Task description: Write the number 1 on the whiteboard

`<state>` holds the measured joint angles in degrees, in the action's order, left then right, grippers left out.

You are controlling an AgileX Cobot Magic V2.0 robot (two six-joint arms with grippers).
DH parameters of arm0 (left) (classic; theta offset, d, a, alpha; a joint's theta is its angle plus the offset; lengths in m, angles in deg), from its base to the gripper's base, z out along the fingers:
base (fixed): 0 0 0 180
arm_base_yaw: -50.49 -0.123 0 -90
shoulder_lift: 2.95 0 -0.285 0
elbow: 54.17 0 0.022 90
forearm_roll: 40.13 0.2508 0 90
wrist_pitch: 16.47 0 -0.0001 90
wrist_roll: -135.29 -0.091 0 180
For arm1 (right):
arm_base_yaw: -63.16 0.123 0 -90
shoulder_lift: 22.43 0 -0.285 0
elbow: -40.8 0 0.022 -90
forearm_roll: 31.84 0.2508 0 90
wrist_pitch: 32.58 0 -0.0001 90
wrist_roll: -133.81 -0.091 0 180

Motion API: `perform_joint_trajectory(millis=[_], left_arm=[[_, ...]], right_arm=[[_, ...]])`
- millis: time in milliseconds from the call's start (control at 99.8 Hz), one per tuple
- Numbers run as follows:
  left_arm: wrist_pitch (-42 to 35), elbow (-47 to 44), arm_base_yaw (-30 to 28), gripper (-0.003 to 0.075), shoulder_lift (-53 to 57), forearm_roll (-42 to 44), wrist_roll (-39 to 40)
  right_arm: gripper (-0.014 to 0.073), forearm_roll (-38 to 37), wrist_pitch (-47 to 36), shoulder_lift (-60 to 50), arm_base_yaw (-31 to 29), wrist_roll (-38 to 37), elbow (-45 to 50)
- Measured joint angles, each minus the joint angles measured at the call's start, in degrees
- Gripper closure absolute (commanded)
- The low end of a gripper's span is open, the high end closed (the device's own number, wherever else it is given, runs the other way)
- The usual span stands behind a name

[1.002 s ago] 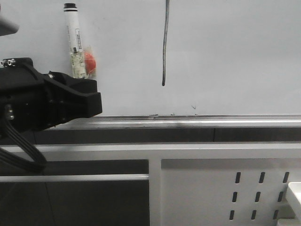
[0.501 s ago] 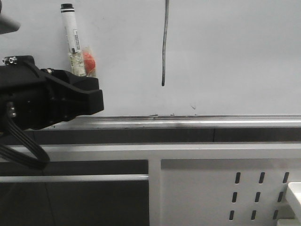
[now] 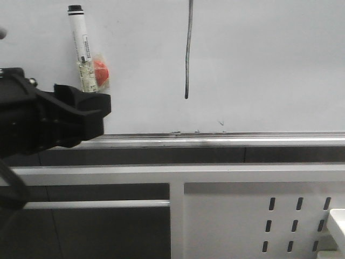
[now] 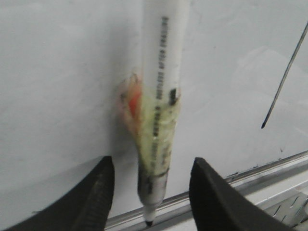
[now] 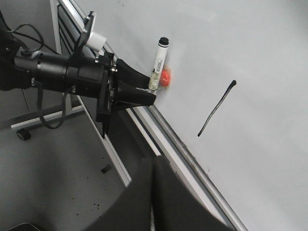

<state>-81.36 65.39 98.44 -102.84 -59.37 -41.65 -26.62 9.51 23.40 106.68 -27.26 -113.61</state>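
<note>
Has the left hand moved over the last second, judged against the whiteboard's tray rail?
Yes. The left hand has drawn back leftward and slightly down relative to the tray rail, while the marker stays on the whiteboard.

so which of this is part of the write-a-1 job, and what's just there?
Job:
- whiteboard
- the 1 stroke
- marker, stuck to the board
- left gripper, open, either side of the marker

Just there:
- orange blob behind the marker
- tray rail
- perforated panel
</note>
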Motion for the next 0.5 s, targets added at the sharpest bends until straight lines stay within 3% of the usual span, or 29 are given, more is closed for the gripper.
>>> perform_joint_trajectory(millis=[311,501], left_arm=[[-0.08,-8.92,0.0,0.0397,12.29,2.92,-2.72],[-0.22,-13.95,0.0,0.0577,20.78,4.48,-5.32]], right_arm=[[0.0661,-0.1,-2.38,-3.38,0.0,0.0,1.66],[0.0661,-0.13,-11.82,-17.25,0.0,-0.12,12.34]])
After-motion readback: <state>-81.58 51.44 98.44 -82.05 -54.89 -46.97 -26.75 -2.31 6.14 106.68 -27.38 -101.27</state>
